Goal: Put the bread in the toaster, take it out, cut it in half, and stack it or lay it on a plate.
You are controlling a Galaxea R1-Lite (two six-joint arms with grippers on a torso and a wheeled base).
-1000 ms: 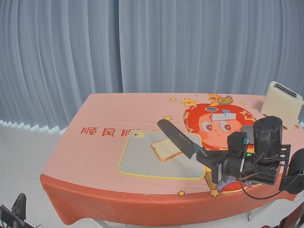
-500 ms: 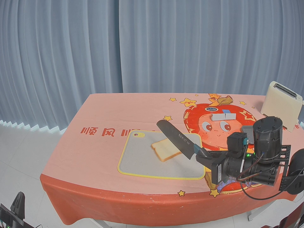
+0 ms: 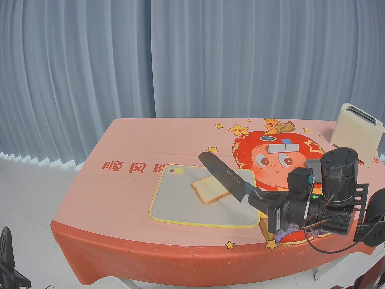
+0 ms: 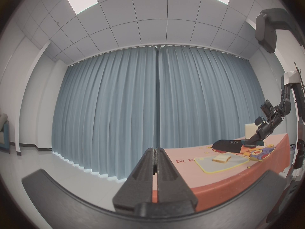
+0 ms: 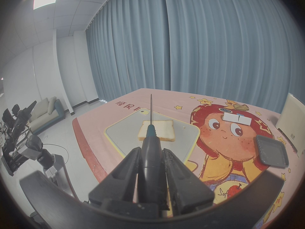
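A slice of bread [image 3: 210,189] [image 5: 157,130] lies flat on the grey cutting board [image 3: 180,205] [image 5: 124,137] with a yellow rim. My right gripper [image 3: 256,197] [image 5: 152,153] is shut on the handle of a dark-bladed knife [image 3: 223,175] [image 5: 151,110]. The blade hangs above the bread's right part, pointing to the far left. The cream toaster [image 3: 358,132] [image 5: 294,121] stands at the table's far right. My left gripper [image 4: 155,163] [image 3: 5,245] is shut and holds nothing, low beside the table's left front corner.
A dark grey square plate [image 5: 271,150] [image 3: 313,166] lies right of the board, partly behind my right arm. Small white and blue blocks [image 3: 283,147] sit on the cartoon print. The table's front edge [image 3: 180,237] runs close below the board.
The left gripper has risen higher and further left at the head view's corner. The knife and right arm have hardly shifted; the bread lies as before.
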